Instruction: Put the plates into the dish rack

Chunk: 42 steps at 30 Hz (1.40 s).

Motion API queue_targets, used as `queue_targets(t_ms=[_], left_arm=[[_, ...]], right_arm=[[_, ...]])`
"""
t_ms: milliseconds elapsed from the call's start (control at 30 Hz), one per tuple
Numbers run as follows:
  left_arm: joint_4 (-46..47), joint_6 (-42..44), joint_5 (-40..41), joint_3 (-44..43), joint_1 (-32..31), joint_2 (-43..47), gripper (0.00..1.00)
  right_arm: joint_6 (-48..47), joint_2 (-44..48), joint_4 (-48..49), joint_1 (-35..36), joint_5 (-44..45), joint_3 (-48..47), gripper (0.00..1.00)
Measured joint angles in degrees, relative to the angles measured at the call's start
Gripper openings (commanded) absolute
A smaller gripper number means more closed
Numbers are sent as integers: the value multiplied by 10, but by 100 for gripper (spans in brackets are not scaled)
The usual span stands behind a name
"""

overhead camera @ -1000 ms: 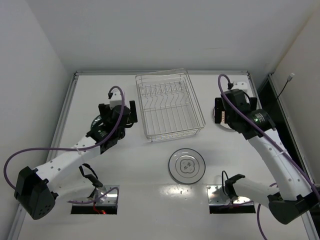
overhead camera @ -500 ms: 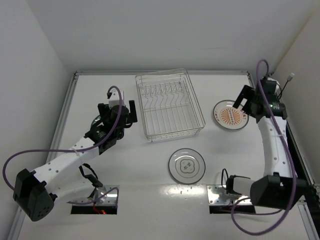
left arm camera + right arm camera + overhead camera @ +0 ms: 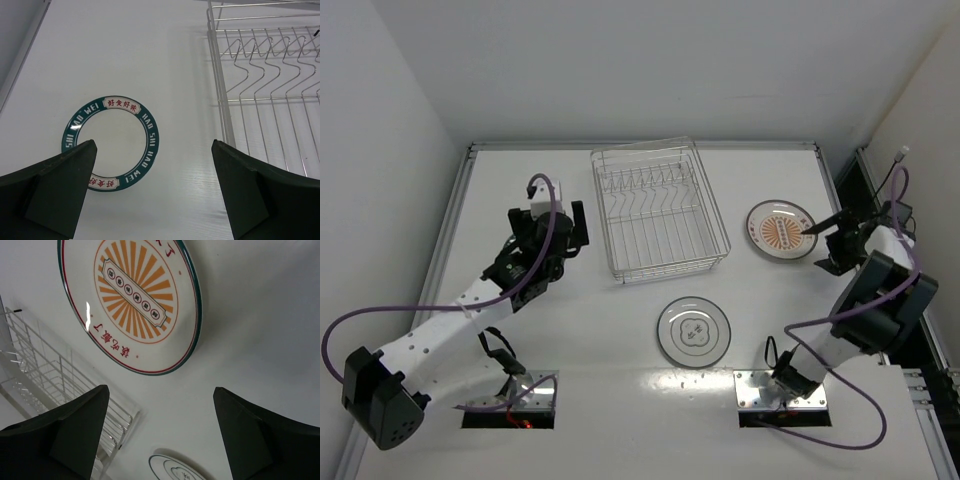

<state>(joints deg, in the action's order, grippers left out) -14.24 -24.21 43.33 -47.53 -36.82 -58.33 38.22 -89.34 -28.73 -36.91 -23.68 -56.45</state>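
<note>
White table (image 3: 590,340) carries everything. Dish rack (image 3: 658,210) at far centre; both plates lie outside it. Orange-patterned plate (image 3: 781,229) flat on table, right of rack. Dark-rimmed plate (image 3: 694,332) flat, on near side of rack. Right gripper (image 3: 160,389) at right edge of orange-patterned plate, jaws wide apart, holding nothing. Left gripper (image 3: 154,144) left of rack, jaws wide apart, above teal lettered ring (image 3: 122,104).

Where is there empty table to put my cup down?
Bare table lies left of the rack, beyond the left arm. More lies between that arm and the dark-rimmed plate. It's tight between rack and orange plate.
</note>
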Motion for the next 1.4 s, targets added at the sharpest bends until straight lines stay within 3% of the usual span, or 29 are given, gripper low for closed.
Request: queue_targets(t_ms=[467, 733, 833, 867, 933, 1167, 1400], left_arm=[[-20, 0, 35, 0, 0, 10, 100], [-25, 0, 37, 0, 0, 10, 100], [-26, 0, 37, 0, 0, 10, 100], [-26, 0, 39, 0, 0, 10, 100], [-28, 0, 40, 0, 0, 10, 100], [-33, 0, 46, 0, 0, 11, 100], [-34, 0, 59, 0, 0, 11, 100]], right_arm=[[-16, -212, 1, -12, -46, -92, 64], [-43, -292, -14, -1, -68, -172, 42], [-52, -308, -9, 5, -75, -186, 20], [-52, -312, -8, 7, -80, -187, 5], [-56, -318, -6, 7, -101, -187, 0], [-47, -261, -3, 28, -100, -184, 0], [-26, 1, 4, 155, 74, -183, 0]])
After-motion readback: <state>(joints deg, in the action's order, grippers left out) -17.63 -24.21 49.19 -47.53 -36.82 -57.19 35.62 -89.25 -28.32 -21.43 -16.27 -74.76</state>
